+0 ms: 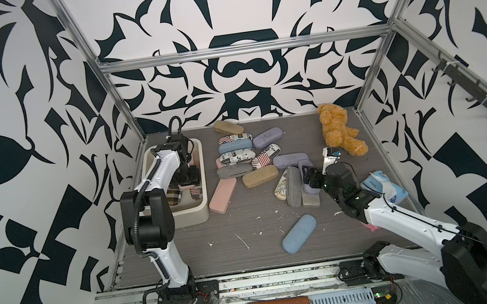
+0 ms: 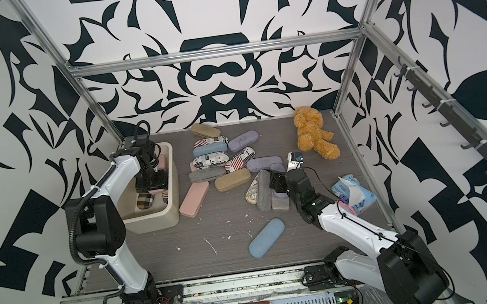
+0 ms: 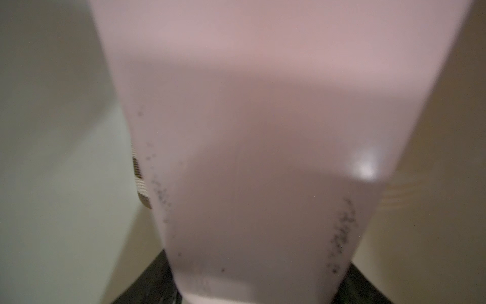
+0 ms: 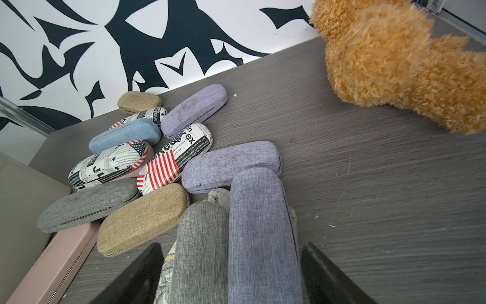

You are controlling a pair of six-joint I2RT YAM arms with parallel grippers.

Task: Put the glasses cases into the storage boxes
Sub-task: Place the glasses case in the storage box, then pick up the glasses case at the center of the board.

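1. While the left end effector is down inside the storage box, it seems to grip a pink case by its long sides. Dark fingers press on both edges in the left wrist view.
2. That looks like the drop-off step. The pink case sits low in the box, close to a plaid case already in there.
3. I think the next move there is to let go and lift straight up, clear of the box wall.
4. The right end effector is open. Its fingers stand on either side of a lilac case and a grey case, which lie side by side on the desk.
5. Two cases are in that gap, so it may need to shift over and pinch only one.
6. Most glasses cases lie in a pile on the desk beside the box. One blue case lies alone, nearer the front.
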